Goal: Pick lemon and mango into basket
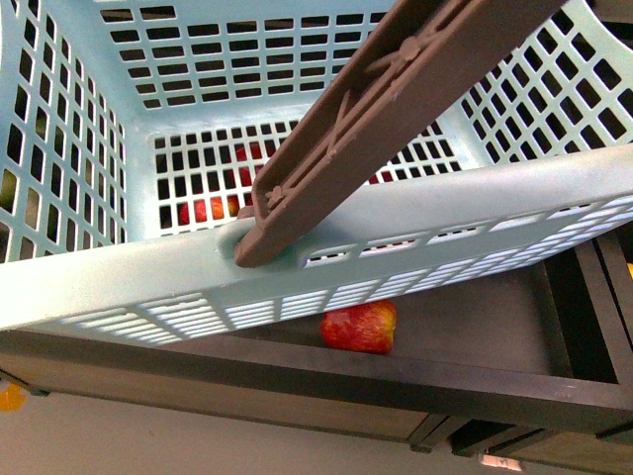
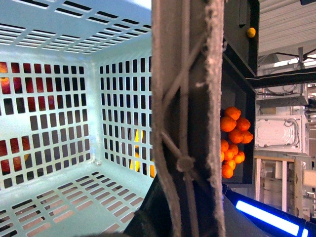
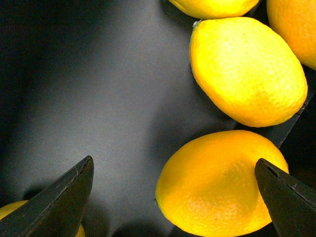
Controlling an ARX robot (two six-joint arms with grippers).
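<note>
Right fingers (image 3: 59, 200) are spread wide and hold nothing. One lemon (image 3: 222, 185) lies between them on a dark surface (image 3: 98, 98), closer to one finger than the other. Other lemons (image 3: 247, 69) lie just beside it. I cannot tell if the left fingers are clenched, because the brown handle (image 2: 185, 123) blocks the middle of the left wrist view. The basket (image 1: 297, 267) is tilted and very near in the front view. Red fruit (image 1: 203, 210) shows through its floor slots. One red apple (image 1: 361, 327) lies on a dark shelf (image 1: 475, 307) under the near wall. Tangerines (image 2: 234, 138) are piled beyond the handle
</note>
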